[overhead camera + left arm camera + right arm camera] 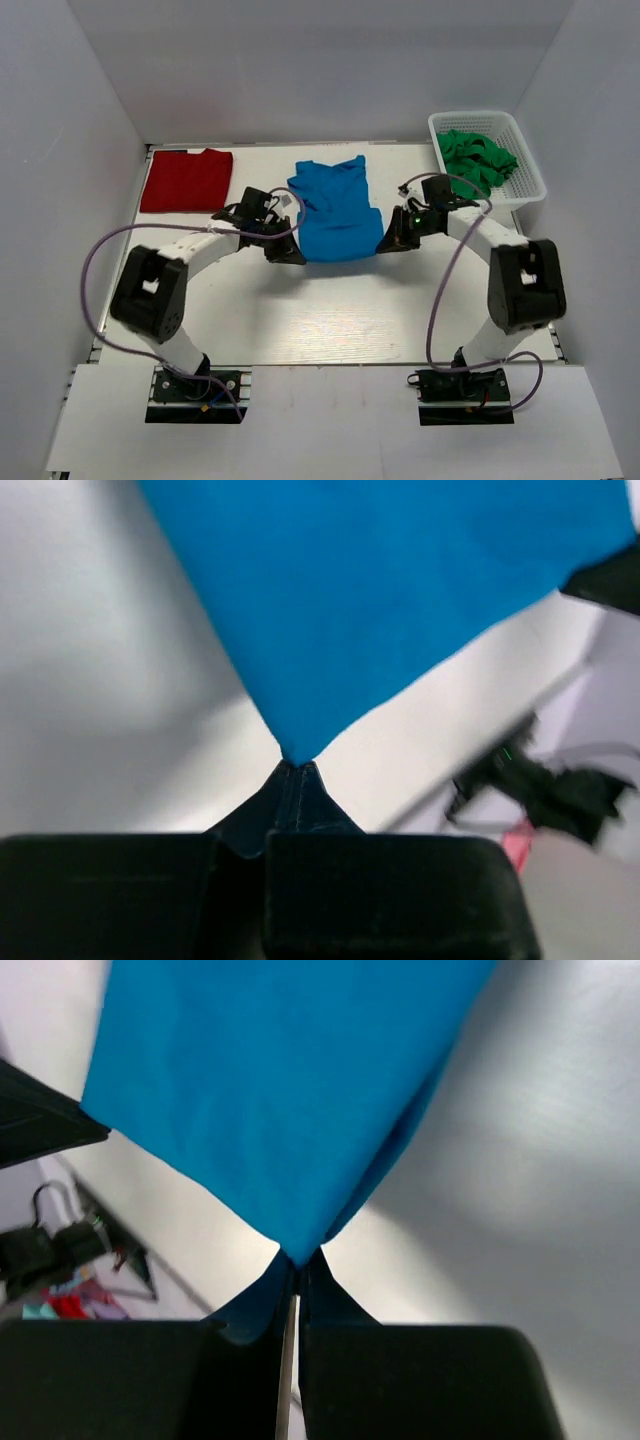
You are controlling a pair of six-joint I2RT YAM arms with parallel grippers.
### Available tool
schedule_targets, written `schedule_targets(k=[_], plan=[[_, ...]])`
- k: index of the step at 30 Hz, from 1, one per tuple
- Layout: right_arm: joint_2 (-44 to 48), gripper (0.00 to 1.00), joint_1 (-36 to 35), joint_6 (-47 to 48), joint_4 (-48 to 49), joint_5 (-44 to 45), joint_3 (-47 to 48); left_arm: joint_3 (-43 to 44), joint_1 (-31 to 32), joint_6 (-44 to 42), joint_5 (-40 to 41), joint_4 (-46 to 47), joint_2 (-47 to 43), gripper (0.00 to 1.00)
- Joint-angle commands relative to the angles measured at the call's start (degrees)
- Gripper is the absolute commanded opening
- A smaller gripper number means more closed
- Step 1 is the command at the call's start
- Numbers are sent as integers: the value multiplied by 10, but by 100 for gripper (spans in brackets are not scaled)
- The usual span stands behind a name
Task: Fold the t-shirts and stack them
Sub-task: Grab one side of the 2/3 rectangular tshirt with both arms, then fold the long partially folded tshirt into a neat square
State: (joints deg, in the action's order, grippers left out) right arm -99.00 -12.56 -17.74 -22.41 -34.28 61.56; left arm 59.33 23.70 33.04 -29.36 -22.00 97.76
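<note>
Left gripper (297, 780): jaws closed tight, pinching the near-left corner of the bright blue soft cloth t-shirt (335, 212).
Right gripper (296, 1265): jaws likewise closed, pinching the near-right corner of the same garment.
Blue t-shirt, position: middle of the white surface (330, 312), between the two arms. The near edge is held at both corners, and the far part lies rumpled on the surface.
Handling, judged: light and limp, with no stiffness. It will sag between the grips and drape wherever unsupported. Corner holds suit it, and both arms should travel evenly to keep the edge taut.
Risk, judged: so thin a pinch may slip if tugged.
Dark red cloth t-shirt (187, 180): far left, a flat, neat rectangle, well apart from the blue one; appears folded.
White plastic lattice basket (527, 172): far right corner, holding crumpled green cloth (478, 160).
</note>
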Motion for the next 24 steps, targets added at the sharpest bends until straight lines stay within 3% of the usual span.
schedule_targets(k=[1,4,9,17,24], plan=[[92,0,-2,42,-111,-64,17,-4,8,-23,-75,-84,-112,0],[172,0,-2,47,-141,-90,17,-4,13,-23,-48,-119,-182,0],[206,0,-1,45,-190,-95,29,53,13,-36,-48,-205,-204,0],[190,0,2,18,-157,-140,74,64,1,1,-38,-172,-218,0],[127,0,3,-47,-9,-234,64,82,-4,51,133,-165,-211,0]])
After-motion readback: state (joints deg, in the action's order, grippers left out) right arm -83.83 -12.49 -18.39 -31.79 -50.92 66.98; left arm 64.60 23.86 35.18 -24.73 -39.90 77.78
